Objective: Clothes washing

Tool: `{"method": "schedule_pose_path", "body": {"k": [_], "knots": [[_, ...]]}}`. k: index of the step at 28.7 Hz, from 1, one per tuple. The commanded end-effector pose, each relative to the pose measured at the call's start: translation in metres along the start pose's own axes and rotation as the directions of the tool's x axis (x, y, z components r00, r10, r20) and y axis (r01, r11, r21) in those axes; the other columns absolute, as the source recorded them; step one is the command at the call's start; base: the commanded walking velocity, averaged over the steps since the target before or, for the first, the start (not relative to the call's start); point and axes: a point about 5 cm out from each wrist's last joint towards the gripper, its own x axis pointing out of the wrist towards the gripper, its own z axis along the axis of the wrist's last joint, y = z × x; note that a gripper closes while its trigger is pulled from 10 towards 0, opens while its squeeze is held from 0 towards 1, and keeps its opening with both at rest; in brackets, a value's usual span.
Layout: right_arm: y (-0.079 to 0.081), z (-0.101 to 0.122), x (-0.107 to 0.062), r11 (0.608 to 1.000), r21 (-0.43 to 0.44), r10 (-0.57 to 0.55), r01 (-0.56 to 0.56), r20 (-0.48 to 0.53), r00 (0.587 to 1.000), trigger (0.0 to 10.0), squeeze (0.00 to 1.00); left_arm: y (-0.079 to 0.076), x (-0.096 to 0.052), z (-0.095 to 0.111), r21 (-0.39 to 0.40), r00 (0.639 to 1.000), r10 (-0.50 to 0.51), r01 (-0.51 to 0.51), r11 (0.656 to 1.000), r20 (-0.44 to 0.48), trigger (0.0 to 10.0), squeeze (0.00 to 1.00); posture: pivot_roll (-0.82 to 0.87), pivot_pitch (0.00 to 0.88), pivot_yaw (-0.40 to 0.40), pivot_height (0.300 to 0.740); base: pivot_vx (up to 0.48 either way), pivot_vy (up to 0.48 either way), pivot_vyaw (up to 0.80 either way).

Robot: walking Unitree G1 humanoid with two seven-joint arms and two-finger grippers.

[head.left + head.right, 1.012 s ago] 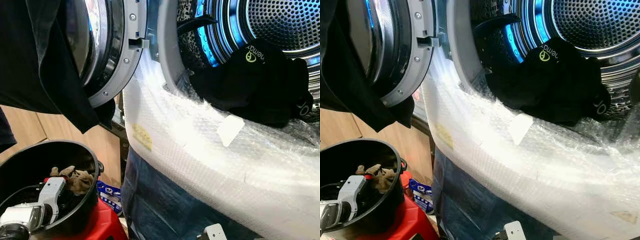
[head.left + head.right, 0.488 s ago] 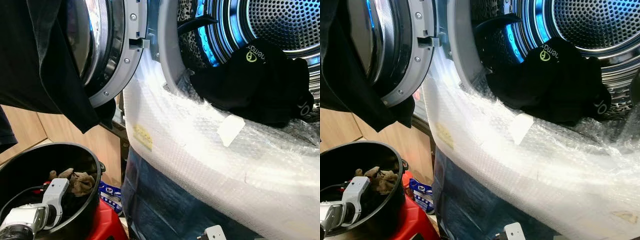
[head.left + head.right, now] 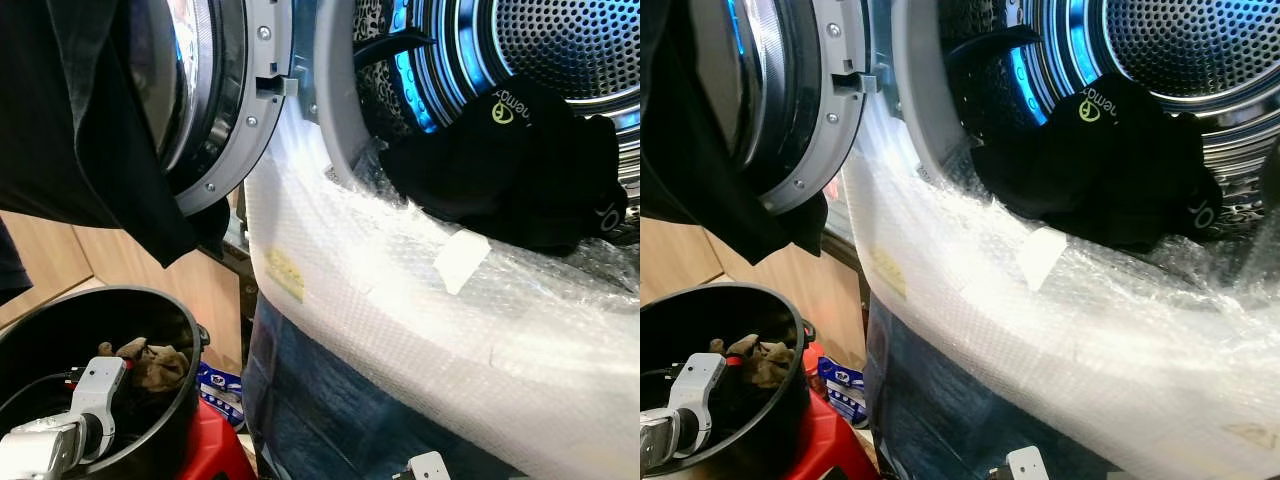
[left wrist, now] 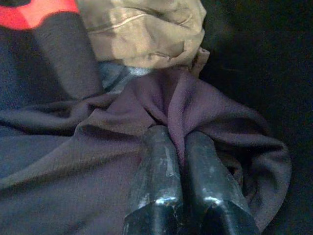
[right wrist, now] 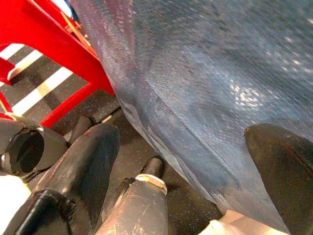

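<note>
— Where's your left gripper [image 4: 177,147]?

— Down in the black bucket [image 3: 150,300], fingers pinched together on a fold of the dark purple garment [image 4: 98,161], just under a tan cloth [image 4: 146,29].

— Anything changed?

— Your wrist sits about as high as half a second ago. The right gripper [image 5: 190,147] (hanging by the washer's wrapped front) looks spread, probably.

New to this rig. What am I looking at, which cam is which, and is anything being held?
It's a humanoid robot doing laundry. The two wide pictures come from its head camera: an open washing machine drum wrapped in bubble wrap, black clothes at its mouth, and a black basket on a red stool. The close-ups are wrist cameras. The left end effector is inside the basket, pinched shut on a dark purple garment. The right end effector hangs low near the floor, fingers apart, holding nothing.
</note>
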Motion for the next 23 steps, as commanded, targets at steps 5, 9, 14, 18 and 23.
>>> {"method": "schedule_pose_path", "body": {"k": [5, 9, 14, 18, 23], "knots": [[0.002, 0.0, 0.0, 1.0, -0.02, 0.011, -0.011, -0.01, 1.0, 10.0, 0.0, -0.015, -0.021, 0.006, 0.0, 0.997, -0.027, 0.027, 1.0, 0.074, 0.0, 0.0, 0.21, 0.035, -0.13, 0.74, 0.0, 0.0, 0.0], [0.003, 0.002, 0.001, 0.999, -0.033, 0.017, -0.017, -0.007, 1.0, 10.0, 0.0, -0.031, -0.057, 0.036, 0.151, 0.976, -0.084, 0.054, 0.987, 0.202, 0.0, 0.0, 0.22, 0.041, -0.136, 0.74, 0.0, 0.0, 0.0], [0.003, 0.004, 0.002, 0.999, -0.035, 0.021, -0.021, -0.005, 1.0, 10.0, 0.0, -0.042, -0.095, 0.072, 0.304, 0.947, -0.132, 0.039, 0.952, 0.294, 0.0, 0.0, 0.24, 0.037, -0.143, 0.74, 0.0, 0.0, 0.0], [0.003, 0.005, 0.002, 0.999, -0.036, 0.022, -0.022, -0.004, 1.0, 10.0, 0.0, -0.056, -0.112, 0.092, 0.379, 0.917, -0.19, 0.046, 0.924, 0.351, 0.0, 0.0, 0.24, 0.037, -0.142, 0.74, 0.0, 0.0, 0.0], [0.004, 0.005, 0.002, 0.999, -0.035, 0.015, -0.016, -0.004, 1.0, 10.0, 0.0, -0.077, -0.117, 0.104, 0.473, 0.903, -0.265, 0.081, 0.878, 0.338, 0.0, 0.0, 0.23, 0.029, -0.129, 0.74, 0.0, 0.0, 0.0]]}}
